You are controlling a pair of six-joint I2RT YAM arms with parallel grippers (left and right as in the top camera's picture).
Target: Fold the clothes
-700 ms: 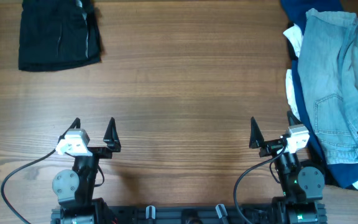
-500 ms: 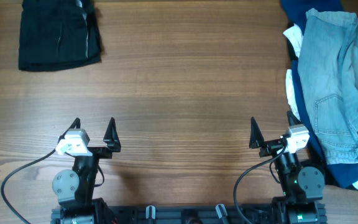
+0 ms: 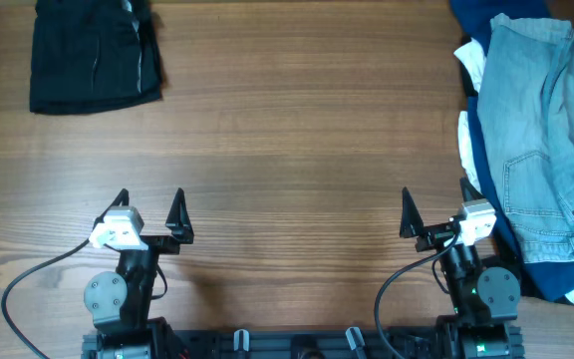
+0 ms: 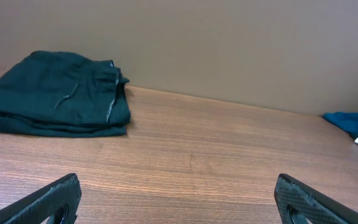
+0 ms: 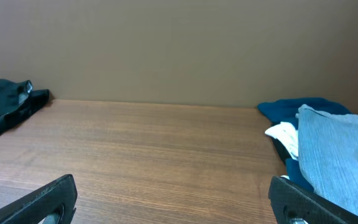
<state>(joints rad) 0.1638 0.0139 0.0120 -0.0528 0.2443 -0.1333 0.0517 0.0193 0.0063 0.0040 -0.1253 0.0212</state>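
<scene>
Wooden tabletop [image 3: 297,140] carries at its near edge the left pincer [image 3: 149,196] and right pincer [image 3: 434,192], both wide and empty, and along its right edge the crumpled denim shorts [image 3: 546,140], probably soft but heavy, best gripped at a thick hem.

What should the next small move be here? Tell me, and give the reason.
Probably reach the right gripper forward and rightward to the denim shorts. They lie crumpled on the navy and white fabrics at the right edge of the table, nearest that arm. Both grippers are open and empty, and the left gripper is far off.
</scene>
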